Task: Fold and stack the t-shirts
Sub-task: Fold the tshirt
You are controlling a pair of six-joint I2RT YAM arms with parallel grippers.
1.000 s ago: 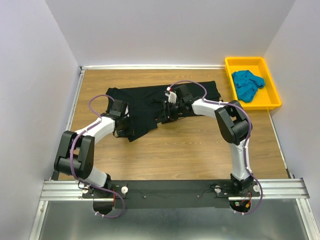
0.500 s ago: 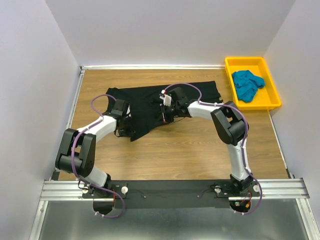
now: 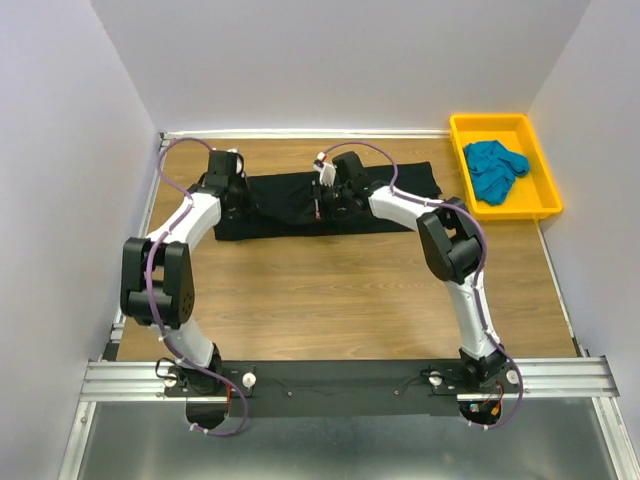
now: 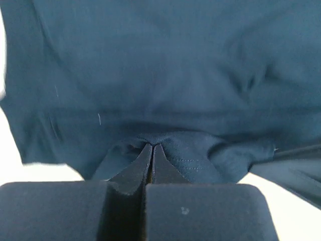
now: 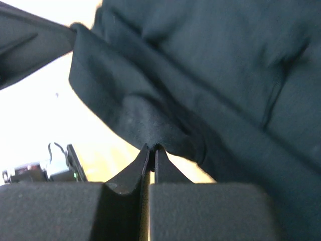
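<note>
You have two t-shirts in view. The black t-shirt (image 3: 285, 205) lies as a long band across the upper middle of the worktop (image 3: 330, 290). The teal t-shirt (image 3: 493, 168) sits crumpled in the one yellow tray (image 3: 490, 119) at upper right. Your left hand (image 4: 152, 146) and right hand (image 5: 152, 147) each pinch a fold of the black cloth.

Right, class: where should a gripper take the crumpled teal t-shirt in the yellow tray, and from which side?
Probably a raised fold of the teal t-shirt, from straight above: it lies bunched, and the walls of the yellow tray block side approaches.
</note>
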